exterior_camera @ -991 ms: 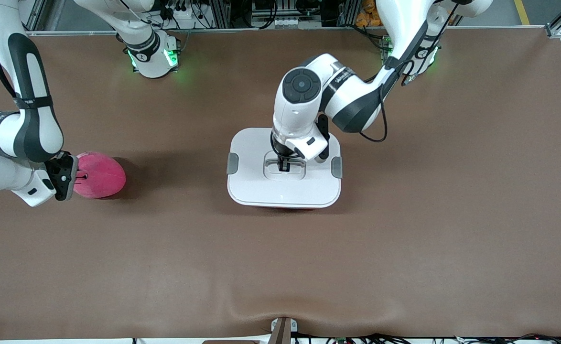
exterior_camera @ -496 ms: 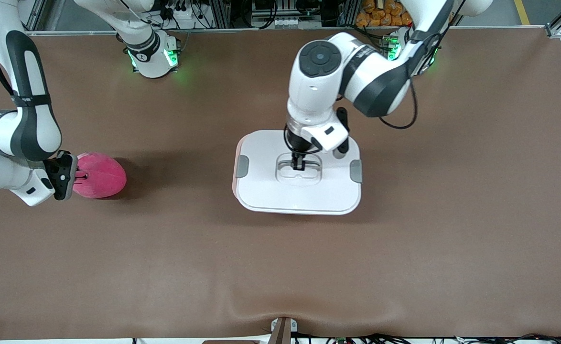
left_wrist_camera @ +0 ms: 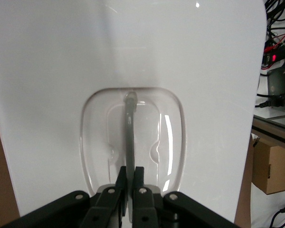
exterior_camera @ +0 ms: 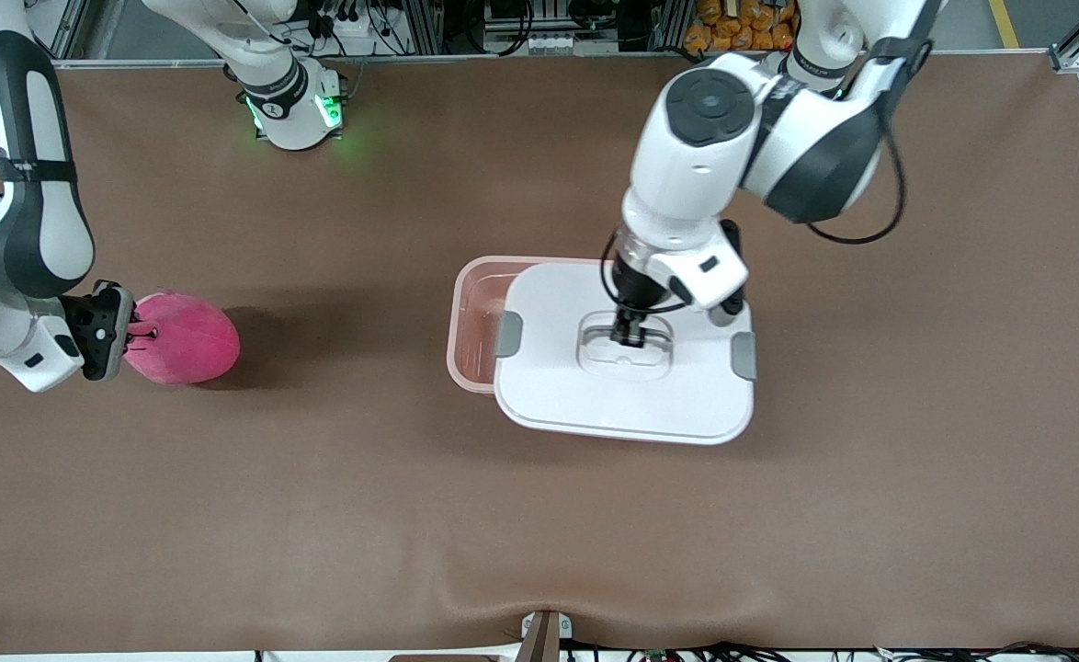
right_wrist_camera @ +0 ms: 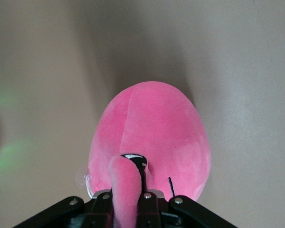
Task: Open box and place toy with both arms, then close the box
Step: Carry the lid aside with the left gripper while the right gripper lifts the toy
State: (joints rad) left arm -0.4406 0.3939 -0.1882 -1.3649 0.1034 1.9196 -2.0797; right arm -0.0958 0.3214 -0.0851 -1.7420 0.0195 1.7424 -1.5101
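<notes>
Plastic, plush and matt cloth on my screen.
I see a glossy white plastic lid [exterior_camera: 627,400], a translucent pink tub [exterior_camera: 473,317], the fuzzy plush toy [exterior_camera: 181,349], and a matt brown table cover [exterior_camera: 539,515].

My left gripper [exterior_camera: 630,336] is clamped on the thin grey handle [left_wrist_camera: 129,137] of the white lid [exterior_camera: 627,386], holding it at frame centre, shifted off the translucent pink box [exterior_camera: 475,313] so one open end of the tub shows. At the frame's middle left, my right gripper [exterior_camera: 135,329] pinches an ear [right_wrist_camera: 125,183] of the hot-pink egg-shaped plush toy [exterior_camera: 186,337].
</notes>
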